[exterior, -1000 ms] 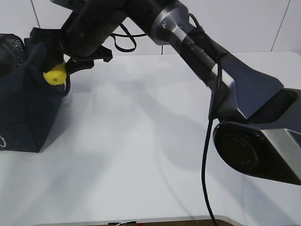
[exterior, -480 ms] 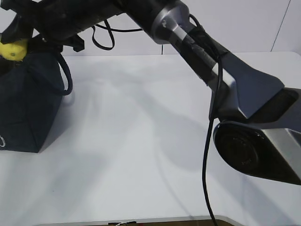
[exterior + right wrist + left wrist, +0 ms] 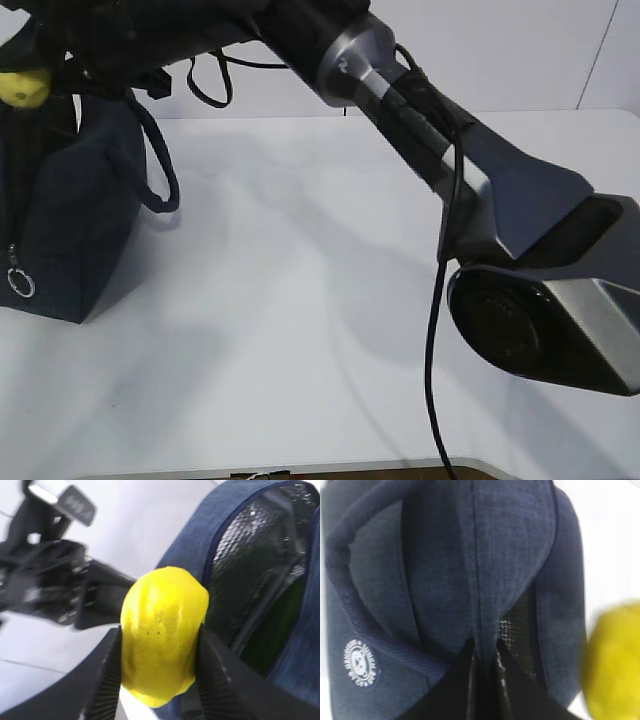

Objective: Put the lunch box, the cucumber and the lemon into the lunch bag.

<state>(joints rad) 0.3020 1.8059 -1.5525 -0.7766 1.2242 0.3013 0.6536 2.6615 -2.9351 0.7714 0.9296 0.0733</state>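
Yellow between our right gripper's (image 3: 159,665) pads, the lemon (image 3: 162,635) hung clamped just beside the lunch bag's (image 3: 75,215) open mouth at far left; something dark green (likely the cucumber (image 3: 277,630)) lay inside. Our left gripper (image 3: 484,680) pinched the fabric.

Nothing here can be read. The bag (image 3: 445,570) carries a small round white badge (image 3: 359,662) low on its side, up and to the left of the left gripper's shut jaws in that wrist view, with a ring of lettering too blurred to make out. A grey tag (image 3: 75,502) on the dark hardware up and to the left of the right gripper (image 3: 159,672) shows some marks, also too smeared to tell.
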